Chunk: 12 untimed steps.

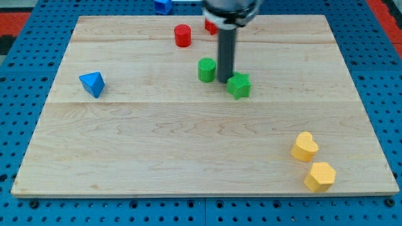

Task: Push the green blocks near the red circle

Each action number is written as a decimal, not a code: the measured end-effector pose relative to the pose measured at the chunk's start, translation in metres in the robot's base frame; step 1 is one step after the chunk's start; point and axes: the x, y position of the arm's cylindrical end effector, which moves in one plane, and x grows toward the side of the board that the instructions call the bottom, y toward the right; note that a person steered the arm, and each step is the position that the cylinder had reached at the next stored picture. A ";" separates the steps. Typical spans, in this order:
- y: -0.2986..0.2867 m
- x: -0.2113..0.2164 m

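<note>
1. You are working over a pale wooden bench that sits on a blue perforated base.
2. Your arm ends in a straight dark rod and carries no pincer, so there is no pincer opening to report.
3. My tip rests on the bench between the two green blocks, touching or just beside each of them.
4. The green cylinder stands just to the view's left of the tip.
5. The green star-shaped block lies just to the view's right of the tip and slightly lower in the view.
6. The red circle, a short red cylinder, stands near the view's top, up and to the left of the green cylinder and apart from it.
7. A second red block sits at the top edge, partly hidden behind the rod, so you cannot make out its shape.
8. A blue triangular block lies well apart at the view's left.
9. A blue block sits off the bench at the very top, cut off by the frame.
10. A yellow heart and a yellow hexagon sit close together at the lower right.
</note>
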 end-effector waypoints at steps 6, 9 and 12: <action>0.096 0.083; -0.051 0.029; -0.033 -0.004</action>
